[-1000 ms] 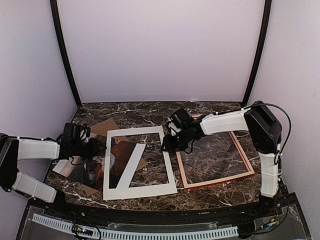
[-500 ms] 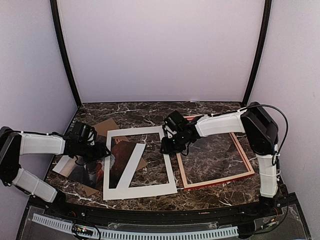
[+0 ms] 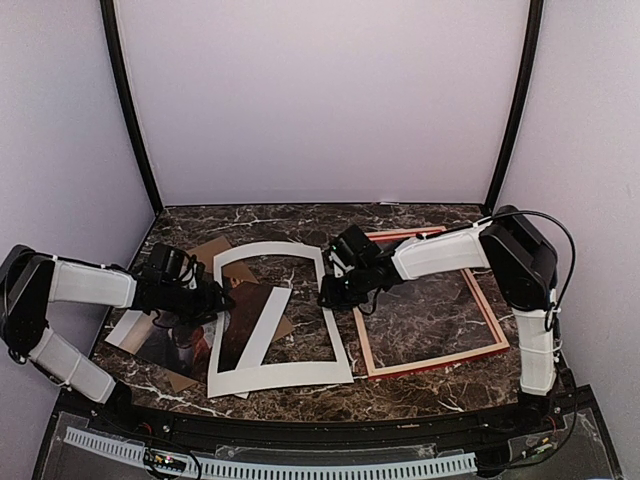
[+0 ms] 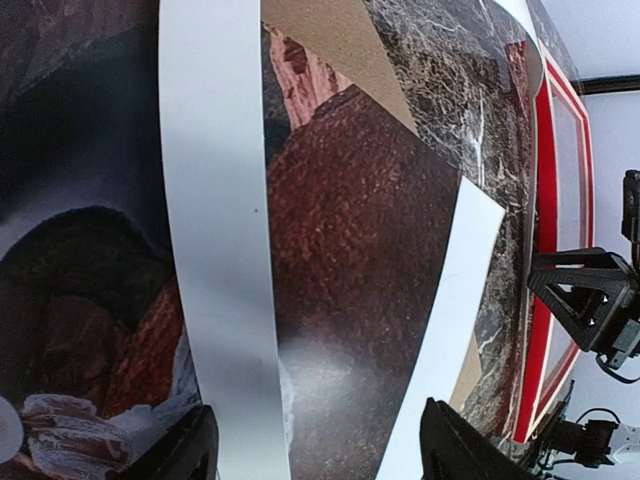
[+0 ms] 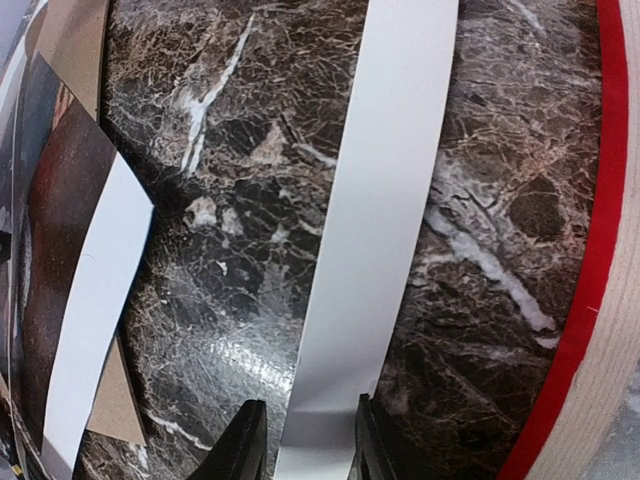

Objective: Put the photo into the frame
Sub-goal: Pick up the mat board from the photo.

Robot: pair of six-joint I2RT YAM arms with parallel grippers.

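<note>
A dark marble desk (image 3: pixel 270 225) sits between lilac walls (image 3: pixel 320 100). The left pincer (image 3: pixel 218 297) gapes over the photo (image 3: pixel 245 320). The right pincer (image 3: pixel 328 296) straddles the mat (image 3: pixel 280 377) narrowly, grip unclear.

On my screen the table (image 3: pixel 420 222) is dark brown marble shot through with white veins. The mat (image 3: pixel 280 377) is plain white. The photo (image 3: pixel 240 322) is dark reddish brown, mottled like rock, with a white margin and a pale patch at one end. The frame (image 5: pixel 610 330) has a bright red face, with pale wood beside it. The backing board (image 3: pixel 208 252) is flat tan, and I read the walls (image 3: pixel 320 100) as pale lilac.
</note>
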